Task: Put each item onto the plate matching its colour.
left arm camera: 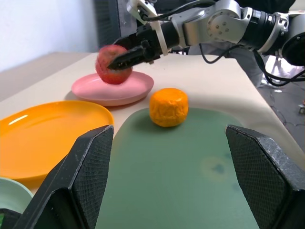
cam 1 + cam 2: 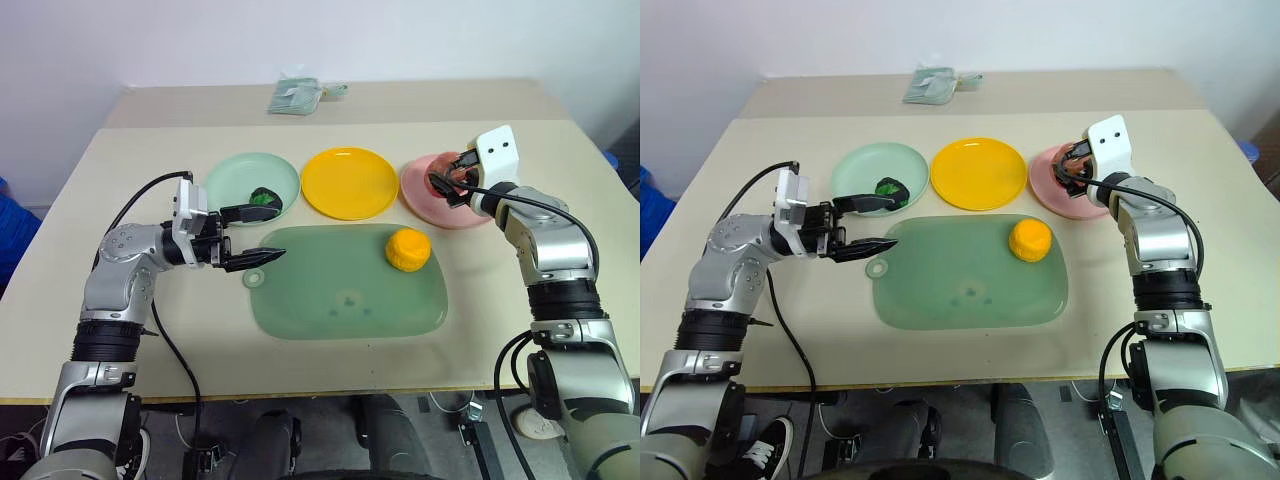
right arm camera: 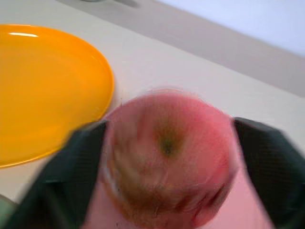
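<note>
Your right gripper (image 1: 127,56) has the apple (image 1: 113,64) between its jaws over the pink plate (image 1: 114,89), at the far right of the table (image 2: 560,150). From the right wrist view the fruit fills the gap with a finger on either side, and the jaws are opening to let it go, but whether it already rests on the plate or hangs just above it I cannot tell. To finish this step well, spread the jaws fully and draw the arm straight back, so a finger does not drag the fruit or tip the plate's rim. The apple is round and may roll; let go gently. Your left gripper (image 2: 246,236) hangs level with its jaws spread and nothing in them, near the left end of the mat (image 2: 330,300) and just this side of the green plate (image 2: 235,178), where the dark ball (image 2: 265,197) already lies. The orange fruit (image 2: 408,248) sits on the mat's far right corner, and the yellow plate (image 2: 350,183) beyond it is bare. That fruit looks like your next job; keep the left arm parked until the right one is clear.
</note>
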Robot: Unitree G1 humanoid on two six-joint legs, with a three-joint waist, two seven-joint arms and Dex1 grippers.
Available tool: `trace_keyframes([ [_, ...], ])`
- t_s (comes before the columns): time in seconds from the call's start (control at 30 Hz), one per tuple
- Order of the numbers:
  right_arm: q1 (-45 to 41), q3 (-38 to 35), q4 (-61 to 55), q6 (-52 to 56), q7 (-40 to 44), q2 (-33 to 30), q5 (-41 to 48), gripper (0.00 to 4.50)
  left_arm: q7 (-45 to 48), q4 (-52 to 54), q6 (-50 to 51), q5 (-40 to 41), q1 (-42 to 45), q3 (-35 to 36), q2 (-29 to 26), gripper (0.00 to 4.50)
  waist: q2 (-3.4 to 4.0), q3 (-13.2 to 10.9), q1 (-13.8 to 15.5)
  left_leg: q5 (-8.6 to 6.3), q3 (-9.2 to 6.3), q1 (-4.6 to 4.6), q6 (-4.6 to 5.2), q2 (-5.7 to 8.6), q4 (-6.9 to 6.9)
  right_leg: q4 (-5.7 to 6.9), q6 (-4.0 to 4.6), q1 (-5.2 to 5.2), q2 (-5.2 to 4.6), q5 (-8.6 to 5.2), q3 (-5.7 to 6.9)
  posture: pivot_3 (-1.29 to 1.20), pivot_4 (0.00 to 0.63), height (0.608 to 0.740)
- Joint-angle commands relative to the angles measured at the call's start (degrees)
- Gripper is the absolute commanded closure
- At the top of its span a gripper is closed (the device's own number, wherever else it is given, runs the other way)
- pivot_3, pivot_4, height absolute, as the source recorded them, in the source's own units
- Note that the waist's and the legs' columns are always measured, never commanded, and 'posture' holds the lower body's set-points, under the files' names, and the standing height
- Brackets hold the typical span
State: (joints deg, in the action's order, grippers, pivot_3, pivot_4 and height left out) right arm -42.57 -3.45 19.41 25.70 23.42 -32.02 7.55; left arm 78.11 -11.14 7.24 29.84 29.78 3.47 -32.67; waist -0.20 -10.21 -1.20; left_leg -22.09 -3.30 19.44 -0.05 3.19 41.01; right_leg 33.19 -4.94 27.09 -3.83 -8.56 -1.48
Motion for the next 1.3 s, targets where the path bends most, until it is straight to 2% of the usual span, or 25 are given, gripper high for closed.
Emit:
trace_keyframes([
  [0.03, -2.1, -3.0, -2.4, -1.8, -0.4, 0.6, 1.5, 0.04, 0.2, 0.4, -0.7, 0.1, 0.9, 1.0, -0.7, 0.65, 0.00, 0.0, 0.1, 0.00, 0.00, 0.00, 0.00, 0.00, 0.00, 0.00, 0.00, 0.00, 0.00, 0.00, 0.00, 0.00, 0.150, 0.740],
  [0.13, -0.9, -5.9, -9.2, 1.8, 7.3, 1.1, 10.4, 0.04, 0.4, 0.1, -0.8, 0.1, 0.9, 1.3, -1.0, 0.65, 0.01, 0.0, 0.1, 0.00, 0.00, 0.01, 0.00, 0.01, 0.00, -0.01, 0.00, -0.01, -0.01, 0.00, 0.00, 0.00, 0.150, 0.740],
  [0.27, 6.7, -3.1, -23.3, 11.5, 20.0, -4.7, 18.5, 0.04, 0.8, 0.2, -0.6, 0.4, 0.6, 1.4, -1.3, 0.65, 0.02, 0.0, 0.6, -0.01, -0.08, 0.05, 0.01, 0.00, -0.01, -0.03, 0.00, 0.00, 0.00, 0.00, 0.04, 0.00, 0.150, 0.740],
  [0.37, 11.7, -0.6, -29.5, 15.2, 24.5, -9.1, 20.0, 0.04, 1.2, 0.7, -0.8, 0.5, 0.4, 1.2, -1.1, 0.65, 0.01, 0.0, 0.7, -0.05, -0.12, 0.02, 0.09, 0.04, 0.04, -0.09, 0.00, -0.13, -0.03, 0.00, 0.06, 0.00, 0.150, 0.740],
  [0.43, 14.1, 2.1, -30.7, 14.3, 25.5, -11.6, 17.1, 0.04, 1.3, 0.8, -1.0, 0.4, 0.3, 0.9, -1.0, 0.65, 0.02, 0.0, 0.5, -0.21, -0.06, -0.06, 0.38, 0.07, 0.11, -0.11, 0.00, -0.22, -0.06, 0.00, 0.05, 0.00, 0.150, 0.740],
  [0.57, 15.2, 5.3, -28.3, 13.1, 23.6, -12.6, 12.3, 0.04, 1.5, 0.7, -1.1, 0.1, 0.4, 0.5, -0.6, 0.65, 0.02, 0.0, 0.2, -0.24, -0.03, -0.12, 0.43, 0.01, 0.12, -0.07, -0.01, -0.21, 0.00, 0.00, 0.04, 0.00, 0.150, 0.740],
  [0.83, 16.7, 7.2, -25.2, 14.4, 24.0, -10.7, 11.1, 0.04, 1.9, -0.2, -1.1, -0.3, 0.1, 0.9, -1.2, 0.65, 0.02, 0.0, 0.6, -0.05, -0.05, -0.09, 0.10, 0.03, 0.08, -0.08, 0.00, -0.19, -0.03, 0.00, 0.05, 0.00, 0.150, 0.740],
  [0.9, 16.2, 6.8, -25.0, 14.9, 23.9, -10.0, 11.5, 0.57, 1.8, 0.1, -1.0, -0.2, -0.1, 1.1, -1.2, 0.65, 0.02, 0.0, 0.5, -0.05, -0.07, -0.09, 0.10, 0.03, 0.07, -0.08, 0.00, -0.19, -0.02, 0.00, 0.05, 0.00, 0.150, 0.740],
  [0.97, 14.6, 5.9, -24.6, 14.0, 22.9, -8.5, 11.8, 1.34, 1.1, 0.2, -0.9, -0.2, -0.2, 1.3, -1.2, 0.65, 0.02, 0.0, 0.5, -0.05, -0.07, -0.09, 0.10, 0.02, 0.07, -0.09, 0.00, -0.19, -0.01, 0.00, 0.06, 0.00, 0.150, 0.740],
  [1.0, 13.4, 5.0, -24.4, 13.4, 22.2, -7.2, 12.4, 1.51, 0.9, 0.3, -0.9, -0.2, -0.3, 1.4, -1.2, 0.65, 0.02, 0.0, 0.4, -0.05, -0.07, -0.09, 0.10, 0.02, 0.07, -0.09, 0.00, -0.19, -0.01, 0.00, 0.05, 0.00, 0.150, 0.740],
  [1.13, 5.3, 1.4, -20.3, 9.7, 16.7, -0.1, 12.9, 1.51, -2.9, -0.9, -2.1, -2.0, -0.1, 2.0, -1.0, 0.65, 0.02, 0.0, 0.2, -0.01, -0.05, -0.09, 0.03, 0.00, 0.05, -0.05, -0.01, -0.11, 0.00, 0.00, 0.03, 0.00, 0.150, 0.740],
  [1.3, -2.8, 6.5, -6.1, -2.3, 10.1, 7.6, 4.0, 1.51, -8.5, -3.5, -4.0, -5.7, 0.2, 1.3, -0.2, 0.65, 0.01, 0.0, 0.2, 0.05, -0.07, -0.05, -0.09, -0.01, -0.01, 0.01, -0.01, -0.03, 0.03, 0.00, 0.04, 0.00, 0.150, 0.740],
])
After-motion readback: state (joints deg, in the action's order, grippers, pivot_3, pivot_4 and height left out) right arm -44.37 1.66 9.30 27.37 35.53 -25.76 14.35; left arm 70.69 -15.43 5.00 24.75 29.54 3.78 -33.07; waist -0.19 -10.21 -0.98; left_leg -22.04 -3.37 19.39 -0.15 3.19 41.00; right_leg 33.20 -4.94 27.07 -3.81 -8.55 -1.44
